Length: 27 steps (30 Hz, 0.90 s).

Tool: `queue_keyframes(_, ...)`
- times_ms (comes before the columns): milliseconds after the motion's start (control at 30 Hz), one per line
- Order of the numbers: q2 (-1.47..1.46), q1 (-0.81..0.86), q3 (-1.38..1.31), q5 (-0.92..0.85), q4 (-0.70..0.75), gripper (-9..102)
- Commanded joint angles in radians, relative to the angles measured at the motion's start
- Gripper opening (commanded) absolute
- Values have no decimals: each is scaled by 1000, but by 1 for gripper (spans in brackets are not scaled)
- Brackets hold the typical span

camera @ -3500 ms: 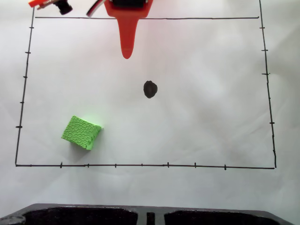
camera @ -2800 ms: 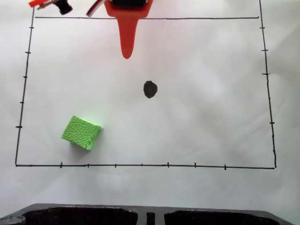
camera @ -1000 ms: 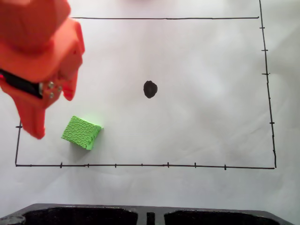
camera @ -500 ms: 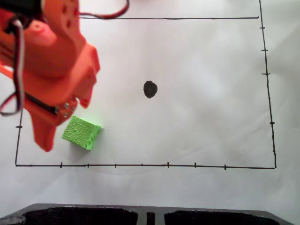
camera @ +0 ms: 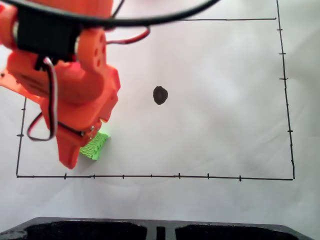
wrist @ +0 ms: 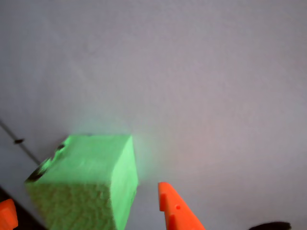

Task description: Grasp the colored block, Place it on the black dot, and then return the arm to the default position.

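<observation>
In the fixed view the orange arm [camera: 65, 75] reaches over the left side of the paper, and its gripper [camera: 86, 141] is down over the lime-green colored block [camera: 96, 145], hiding most of it. The wrist view shows the block [wrist: 91, 182] between two orange fingertips [wrist: 175, 211] that stand apart from its sides, so the gripper [wrist: 91, 215] is open around it. The black dot [camera: 160, 95] lies bare on the white paper, up and to the right of the block.
A thin black border line with tick marks [camera: 150, 176] frames the white paper. A dark moulded tray [camera: 100, 230] runs along the bottom edge of the fixed view. Black and red cables [camera: 125, 30] loop over the arm. Open paper spreads to the right of the dot.
The arm has swung from the top edge down to the left and lowered over the block. In the last half second the gripper slid right so its jaws straddle the block, which has not moved.
</observation>
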Motion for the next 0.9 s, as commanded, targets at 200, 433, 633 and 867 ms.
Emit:
queue_keyframes(200,-52,3,-67,-12,-20,37)
queue_keyframes(433,-77,8,-103,9,-23,22)
queue_keyframes(633,-55,18,-103,9,-20,5)
queue_keyframes(867,20,5,-89,-12,15,4)
